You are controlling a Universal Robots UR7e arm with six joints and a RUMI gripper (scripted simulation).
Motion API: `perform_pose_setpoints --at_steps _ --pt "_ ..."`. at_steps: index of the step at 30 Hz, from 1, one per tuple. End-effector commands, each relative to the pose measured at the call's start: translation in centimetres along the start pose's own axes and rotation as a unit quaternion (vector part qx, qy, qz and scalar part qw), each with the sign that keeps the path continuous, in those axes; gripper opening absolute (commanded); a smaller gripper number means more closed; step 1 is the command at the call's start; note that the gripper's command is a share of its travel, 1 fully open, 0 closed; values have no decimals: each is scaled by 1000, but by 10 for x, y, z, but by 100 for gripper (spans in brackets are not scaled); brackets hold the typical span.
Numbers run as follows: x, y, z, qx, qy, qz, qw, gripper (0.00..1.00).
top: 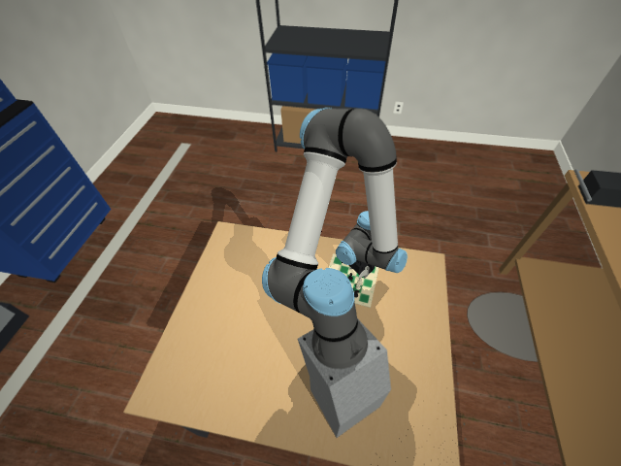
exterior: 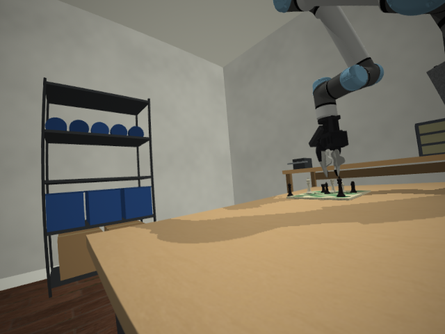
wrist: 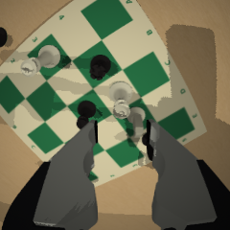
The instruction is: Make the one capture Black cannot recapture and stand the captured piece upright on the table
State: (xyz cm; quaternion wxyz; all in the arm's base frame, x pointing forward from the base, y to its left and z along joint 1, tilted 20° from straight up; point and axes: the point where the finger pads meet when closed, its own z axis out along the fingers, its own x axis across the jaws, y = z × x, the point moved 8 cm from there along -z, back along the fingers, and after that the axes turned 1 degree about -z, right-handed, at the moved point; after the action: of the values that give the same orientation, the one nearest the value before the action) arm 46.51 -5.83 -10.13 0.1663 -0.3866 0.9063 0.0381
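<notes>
A small green and cream chessboard (wrist: 96, 81) lies on the wooden table; it also shows in the top view (top: 362, 286) and the exterior view (exterior: 329, 194). Black pieces (wrist: 99, 66) (wrist: 85, 108) and white pieces (wrist: 120, 91) (wrist: 47, 55) stand on it. A tall black piece (exterior: 340, 187) stands near the board's near edge. My gripper (wrist: 122, 121) hovers above the board with its fingers apart and nothing between them. In the exterior view the fingertips (exterior: 332, 171) hang just above the tall black piece. A white piece (wrist: 136, 116) and a dark piece (wrist: 146, 139) lie close to the right finger.
A black piece (exterior: 289, 188) stands on the table just off the board's far left corner, also in the wrist view (wrist: 2, 36). The arm's grey pedestal (top: 345, 385) stands on the table near the board. A side bench (exterior: 366, 167) runs behind.
</notes>
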Motion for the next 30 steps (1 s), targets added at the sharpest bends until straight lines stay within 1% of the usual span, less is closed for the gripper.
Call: perform_pose_setpoints --at_steps 1,23,30 --pt "0 0 0 1 0 0 1000 25" --pt "0 0 0 1 0 0 1000 25" --pt "0 0 8 1 0 0 1000 25"
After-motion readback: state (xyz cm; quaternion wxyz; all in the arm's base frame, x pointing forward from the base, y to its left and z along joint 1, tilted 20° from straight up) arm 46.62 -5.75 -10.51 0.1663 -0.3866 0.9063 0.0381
